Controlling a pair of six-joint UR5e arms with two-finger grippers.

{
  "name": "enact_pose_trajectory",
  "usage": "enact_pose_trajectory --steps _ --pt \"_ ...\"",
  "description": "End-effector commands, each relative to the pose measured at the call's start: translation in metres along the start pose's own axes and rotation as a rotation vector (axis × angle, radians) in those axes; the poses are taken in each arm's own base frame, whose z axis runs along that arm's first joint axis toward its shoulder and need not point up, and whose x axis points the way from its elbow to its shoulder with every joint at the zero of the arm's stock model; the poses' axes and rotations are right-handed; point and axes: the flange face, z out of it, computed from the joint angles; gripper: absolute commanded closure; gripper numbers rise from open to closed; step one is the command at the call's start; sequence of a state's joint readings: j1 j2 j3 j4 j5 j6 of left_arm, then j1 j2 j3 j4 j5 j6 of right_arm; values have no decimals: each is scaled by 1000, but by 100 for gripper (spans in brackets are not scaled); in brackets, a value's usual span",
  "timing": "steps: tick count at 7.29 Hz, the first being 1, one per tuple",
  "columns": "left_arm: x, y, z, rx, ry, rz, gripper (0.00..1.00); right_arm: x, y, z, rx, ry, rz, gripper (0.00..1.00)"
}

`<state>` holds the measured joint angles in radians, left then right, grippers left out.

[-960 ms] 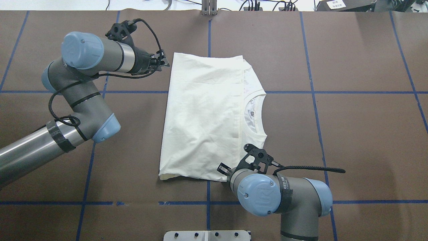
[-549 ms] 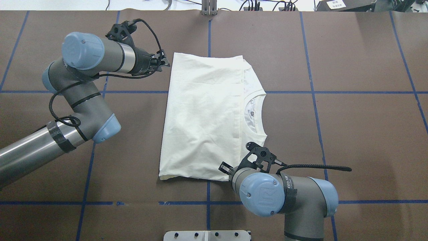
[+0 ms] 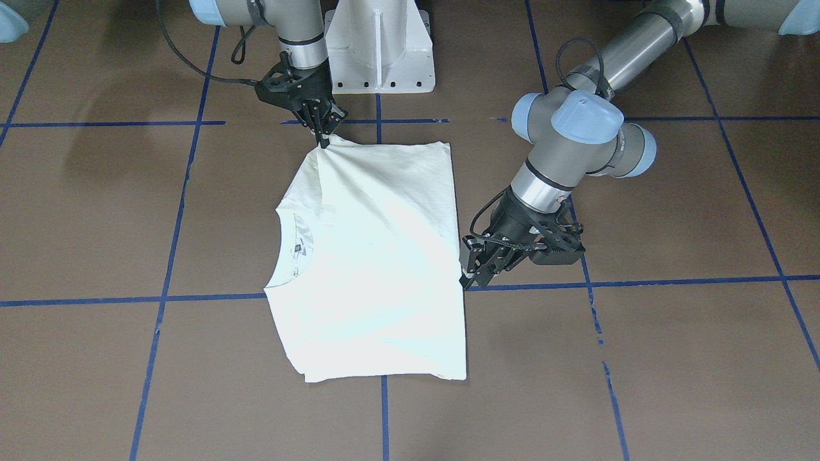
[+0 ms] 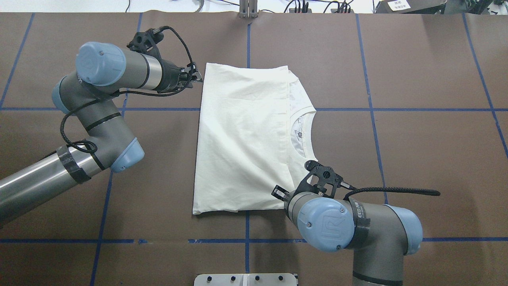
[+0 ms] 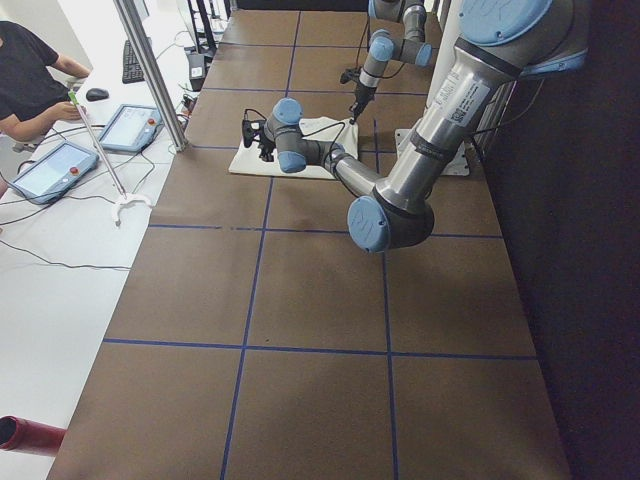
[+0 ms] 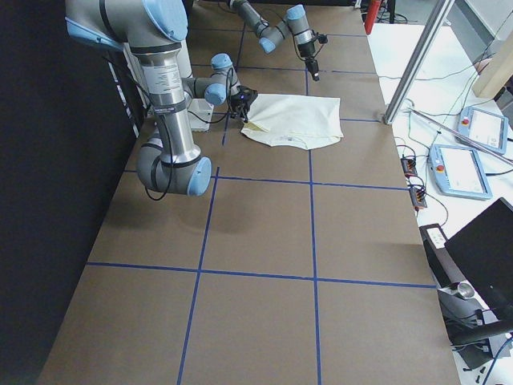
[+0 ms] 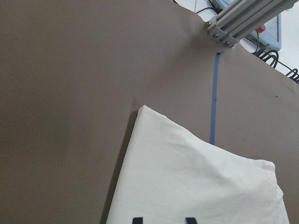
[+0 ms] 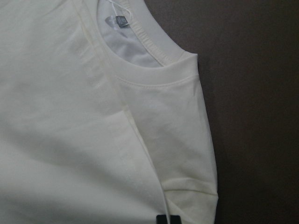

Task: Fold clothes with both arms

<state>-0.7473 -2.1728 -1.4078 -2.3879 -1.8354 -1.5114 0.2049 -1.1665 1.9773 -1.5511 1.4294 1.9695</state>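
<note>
T-shirt (image 4: 242, 135) — overhead, right gripper (image 3: 325, 139) pinches its 5 o'clock corner, left gripper (image 4: 195, 78) spread near 11 — a lone tug may skew the fold.

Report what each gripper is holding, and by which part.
Right gripper pinches the shirt at a hem corner, where the cloth tents up. Left gripper is open beside the opposite edge, holding nothing.

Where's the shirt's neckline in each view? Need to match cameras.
Front-facing: neckline on the shirt's left edge.
Overhead: neckline on its right edge.
Exterior left: not discernible behind the left arm.
Exterior right: neckline on its near edge.
Left wrist: not in view.
Right wrist: neckline top, left of centre.
Landmark: the blue tape line meeting the neckline's end.
</note>
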Motion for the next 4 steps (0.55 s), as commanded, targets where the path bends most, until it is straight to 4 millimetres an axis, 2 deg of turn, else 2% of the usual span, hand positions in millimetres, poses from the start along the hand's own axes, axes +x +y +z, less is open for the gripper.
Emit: enact_pose_trajectory --steps 1,2,4 --pt "-2 2 2 -4 -3 1 58 25 15 14 22 32 -39 82" --pt "-2 1 1 -1 -3 0 58 25 18 14 29 28 -44 58" --pt "-2 3 2 -4 -3 1 58 25 16 13 29 27 -43 52"
